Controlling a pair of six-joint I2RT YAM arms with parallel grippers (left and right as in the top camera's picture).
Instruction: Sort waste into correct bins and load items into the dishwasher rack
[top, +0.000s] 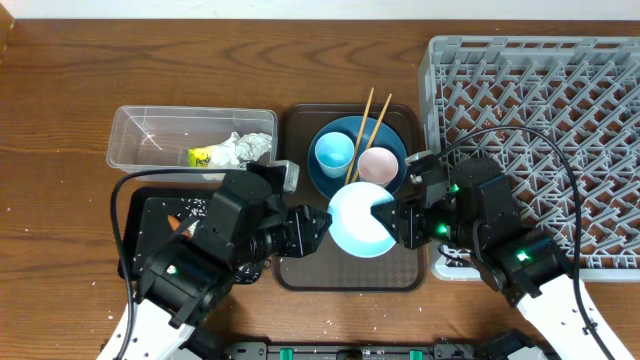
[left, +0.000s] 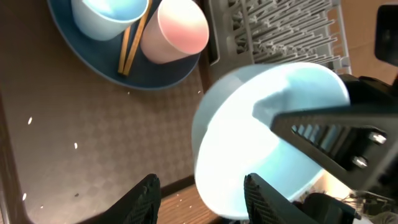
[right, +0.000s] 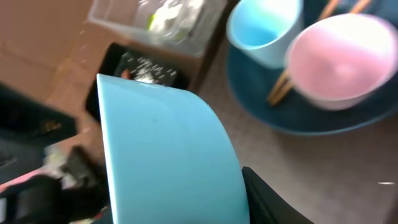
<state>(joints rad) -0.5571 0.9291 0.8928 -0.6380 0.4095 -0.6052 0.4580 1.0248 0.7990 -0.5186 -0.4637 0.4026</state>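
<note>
Jaws of the left gripper (left: 202, 193) stood spread, gripping nothing, while those of the right gripper (top: 392, 215) pinched the rim of the white bowl (top: 358, 222), one finger inside its wall, holding it over the brown serving tray (top: 300, 272). The bowl looked rigid, glossy and probably slippery, and likely to break if dropped; its rim seemed the only sound purchase. Just beyond, a dark blue plate (top: 320, 178) carried a light blue cup (top: 333, 153), a pale pink cup (top: 378, 164) and two chopsticks (top: 366, 125). The grey dishwasher rack (top: 540, 90) stood to the right on the desk (top: 60, 100), and the clear tub (top: 135, 140), holding tissue (top: 245, 148) and wrapper (top: 203, 157), to the left.
</note>
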